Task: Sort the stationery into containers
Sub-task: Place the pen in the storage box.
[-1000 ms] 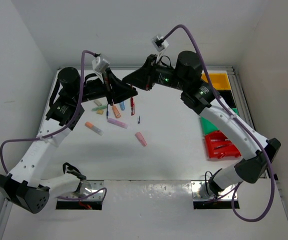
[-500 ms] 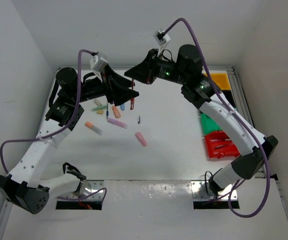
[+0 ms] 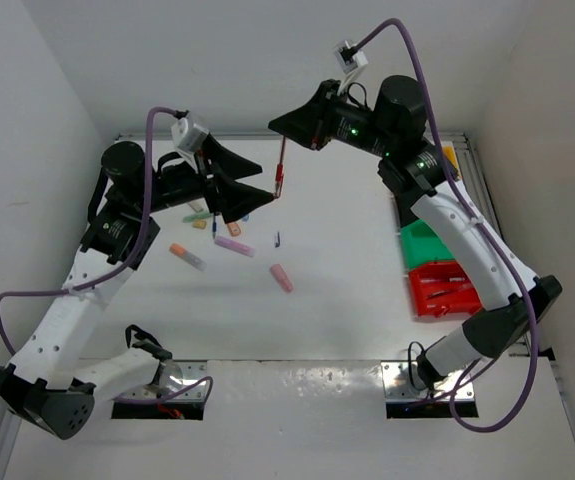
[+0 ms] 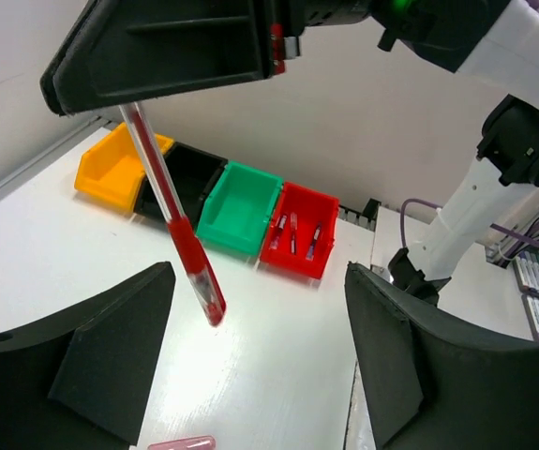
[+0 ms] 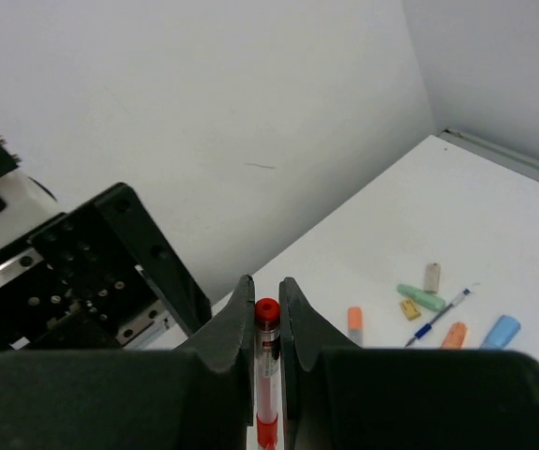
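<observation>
Right gripper (image 3: pixel 284 142) has lifted the red pen (image 3: pixel 280 178); red bin (image 4: pixel 296 269) holds pens (image 4: pixel 293 232).

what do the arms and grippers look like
The left arm and right arm have white links and black motor joints. A purple cable loops along each to a small white box. The left gripper and right gripper have black wedge-shaped fingers.

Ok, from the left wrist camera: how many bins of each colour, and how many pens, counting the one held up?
Yellow bin: 1
Black bin: 1
Green bin: 1
Red bin: 1
Pens lying in it: 3
Red pen held by the right gripper: 1
Total: 4 bins, 4 pens
</observation>
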Robot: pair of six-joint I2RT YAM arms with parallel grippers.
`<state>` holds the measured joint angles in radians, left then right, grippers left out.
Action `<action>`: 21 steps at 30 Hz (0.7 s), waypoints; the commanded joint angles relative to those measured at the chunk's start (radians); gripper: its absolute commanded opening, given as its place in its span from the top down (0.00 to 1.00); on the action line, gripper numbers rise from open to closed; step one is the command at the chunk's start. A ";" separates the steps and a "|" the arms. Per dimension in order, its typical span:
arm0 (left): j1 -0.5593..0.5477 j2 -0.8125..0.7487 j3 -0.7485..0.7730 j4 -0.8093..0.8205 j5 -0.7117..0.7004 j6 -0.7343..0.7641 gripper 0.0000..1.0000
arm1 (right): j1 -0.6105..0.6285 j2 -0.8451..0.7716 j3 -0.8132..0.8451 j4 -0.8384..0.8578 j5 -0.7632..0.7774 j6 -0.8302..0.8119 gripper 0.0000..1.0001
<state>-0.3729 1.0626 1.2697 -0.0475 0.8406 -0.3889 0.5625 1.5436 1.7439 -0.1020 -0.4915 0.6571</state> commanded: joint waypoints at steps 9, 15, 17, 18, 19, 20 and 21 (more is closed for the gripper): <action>-0.015 0.026 -0.020 0.097 -0.001 -0.062 0.24 | 0.017 -0.089 -0.079 0.033 -0.033 0.059 1.00; -0.035 0.042 -0.047 0.104 -0.017 -0.070 0.27 | 0.030 -0.088 -0.070 0.058 -0.027 0.104 1.00; -0.041 0.046 -0.052 0.103 -0.020 -0.073 0.31 | 0.033 -0.085 -0.061 0.061 -0.027 0.117 1.00; -0.043 0.046 -0.056 0.104 -0.018 -0.074 0.35 | 0.034 -0.079 -0.052 0.064 -0.027 0.124 1.00; -0.046 0.050 -0.058 0.106 -0.018 -0.076 0.39 | 0.034 -0.077 -0.049 0.067 -0.027 0.125 1.00; -0.049 0.051 -0.062 0.109 -0.017 -0.079 0.46 | 0.036 -0.076 -0.044 0.068 -0.027 0.133 1.00; -0.049 0.053 -0.064 0.110 -0.014 -0.079 0.50 | 0.039 -0.076 -0.041 0.068 -0.028 0.136 1.00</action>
<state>-0.4065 1.1194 1.2064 0.0113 0.8249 -0.4572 0.5922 1.4879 1.6684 -0.0902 -0.5095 0.7586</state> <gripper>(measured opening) 0.521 0.080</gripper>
